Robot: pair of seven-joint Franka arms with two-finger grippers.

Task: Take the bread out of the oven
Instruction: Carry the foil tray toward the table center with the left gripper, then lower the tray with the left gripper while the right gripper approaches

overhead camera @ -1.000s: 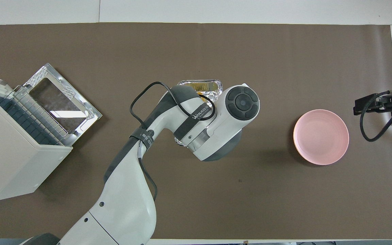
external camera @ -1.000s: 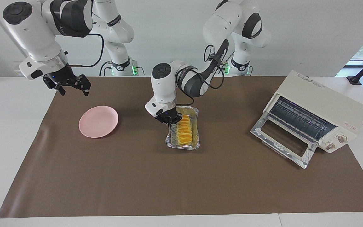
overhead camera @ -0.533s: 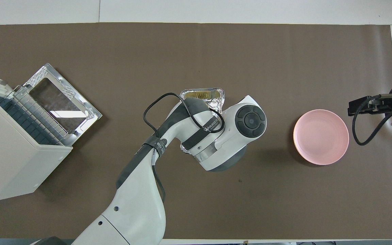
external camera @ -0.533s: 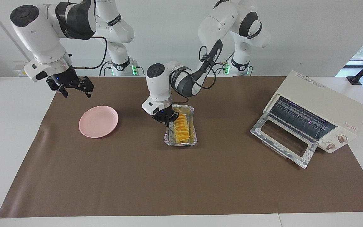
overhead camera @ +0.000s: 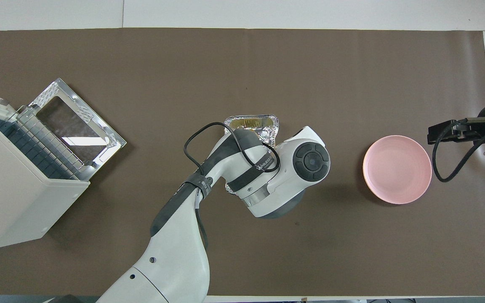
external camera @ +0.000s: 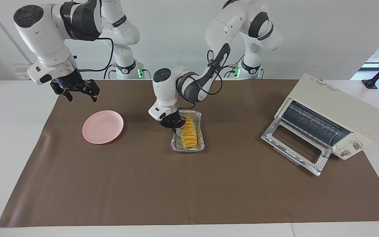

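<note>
Fingers of your left gripper pinch the foil tray rim mid-frame, carrying the bread clear of the oven; your right gripper waits wide open, upper left.

**Bread out in a tray, oven standing open**

The bread is a small golden-orange loaf with crosswise ridges like slices. It lies lengthwise in a silver foil tray near the middle of the counter, one end toward the robots. The oven is a cream-white boxy toaster oven at the left arm's end of the counter, set at an angle. Its glass door in a shiny metal frame is dropped open, the wire rack inside shows, and two knobs sit on its front.
</note>
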